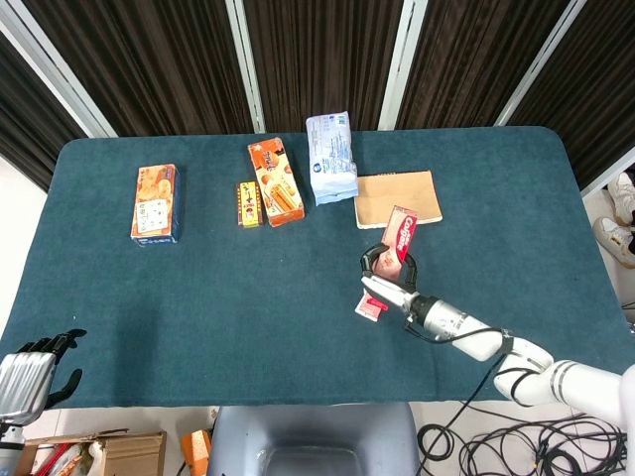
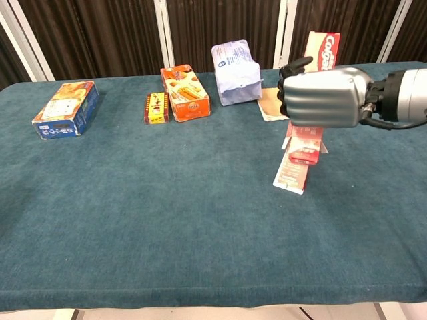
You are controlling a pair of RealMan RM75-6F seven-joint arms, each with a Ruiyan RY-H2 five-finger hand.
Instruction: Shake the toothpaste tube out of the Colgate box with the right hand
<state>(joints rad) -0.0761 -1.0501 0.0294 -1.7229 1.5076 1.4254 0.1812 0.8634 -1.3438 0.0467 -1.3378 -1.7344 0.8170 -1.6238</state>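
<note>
My right hand (image 2: 321,97) (image 1: 382,276) grips the red Colgate box (image 2: 321,49) (image 1: 401,233) around its middle and holds it nearly upright over the right part of the table, open end down. The toothpaste tube (image 2: 292,171) (image 1: 371,303) sticks out of the box's lower end, white and red, its tip at or just above the cloth. My left hand (image 1: 28,373) hangs off the table's front left corner, fingers apart and holding nothing; the chest view does not show it.
Along the back of the teal table (image 2: 167,220) lie a blue and orange box (image 2: 65,108), a small yellow box (image 2: 157,107), an orange snack box (image 2: 185,91), a pale blue packet (image 2: 235,72) and a brown pad (image 1: 397,197).
</note>
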